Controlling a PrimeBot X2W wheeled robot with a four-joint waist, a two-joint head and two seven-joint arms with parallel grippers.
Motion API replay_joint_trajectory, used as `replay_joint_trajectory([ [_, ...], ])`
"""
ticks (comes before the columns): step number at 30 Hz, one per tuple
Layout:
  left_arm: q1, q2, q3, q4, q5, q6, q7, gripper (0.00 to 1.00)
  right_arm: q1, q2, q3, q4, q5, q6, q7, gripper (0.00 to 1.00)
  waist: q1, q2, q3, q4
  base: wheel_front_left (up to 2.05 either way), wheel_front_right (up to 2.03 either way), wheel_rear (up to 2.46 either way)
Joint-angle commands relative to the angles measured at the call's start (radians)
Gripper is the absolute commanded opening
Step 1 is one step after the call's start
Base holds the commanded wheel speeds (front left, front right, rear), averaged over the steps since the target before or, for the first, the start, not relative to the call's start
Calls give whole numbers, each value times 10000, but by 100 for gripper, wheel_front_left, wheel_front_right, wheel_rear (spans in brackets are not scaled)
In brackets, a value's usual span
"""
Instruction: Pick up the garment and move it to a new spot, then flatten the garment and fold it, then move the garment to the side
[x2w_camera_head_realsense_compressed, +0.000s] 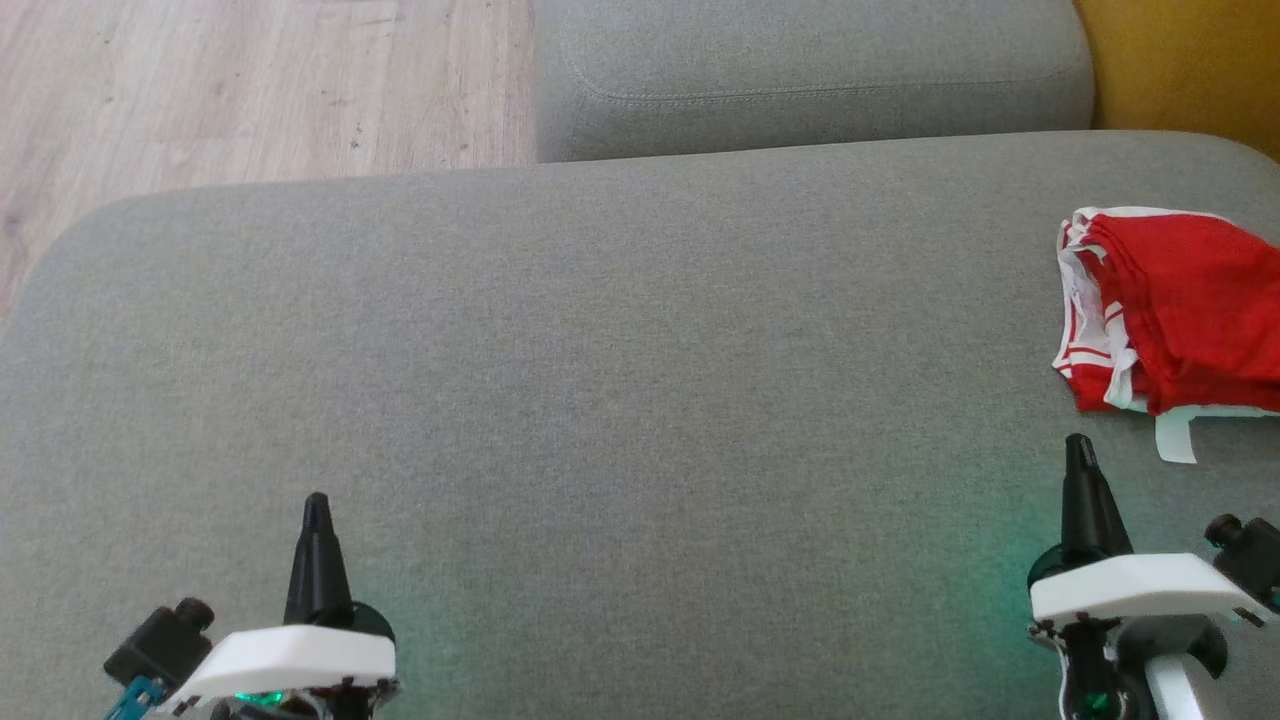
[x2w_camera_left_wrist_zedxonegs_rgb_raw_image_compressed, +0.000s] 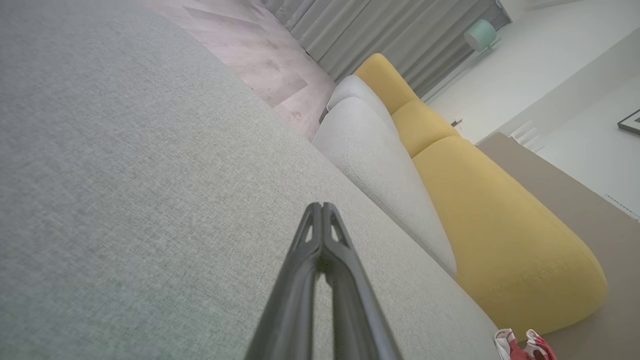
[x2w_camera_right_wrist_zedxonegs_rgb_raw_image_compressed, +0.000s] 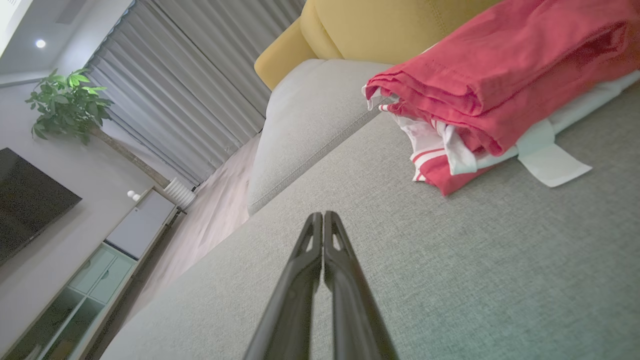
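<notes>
Grey fabric sofa cushion (x2w_camera_head_realsense_compressed: 600, 350) carries a folded red-and-white garment (x2w_camera_head_realsense_compressed: 1180, 310) at its right edge. Nearby, the left end effector (x2w_camera_head_realsense_compressed: 316, 505) and right end effector (x2w_camera_head_realsense_compressed: 1078, 445) are both pressed together.

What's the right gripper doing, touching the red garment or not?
Apart. Right wrist view shows bare grey cushion between the right gripper and the garment.

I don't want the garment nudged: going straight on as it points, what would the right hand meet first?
Likely the grey seat: the right hand points along it, just left of the red garment. Depth is unclear, so it might graze the garment's near corner.
</notes>
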Motion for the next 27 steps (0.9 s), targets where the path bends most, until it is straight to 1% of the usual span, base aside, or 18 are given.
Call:
replay_joint_trajectory([
  [1, -550, 132, 250, -257, -299, -78, 109, 0, -532, -36, 10, -376, 389, 32, 85, 0, -1, 0, -3, -6, 0, 0, 0],
  [27, -737, 158, 819, -210, -2806, -163, 812, 0, -601, -36, -255, -524, 3436, 46, 810, 0, -1, 0, -58, -95, 0, 0, 0],
])
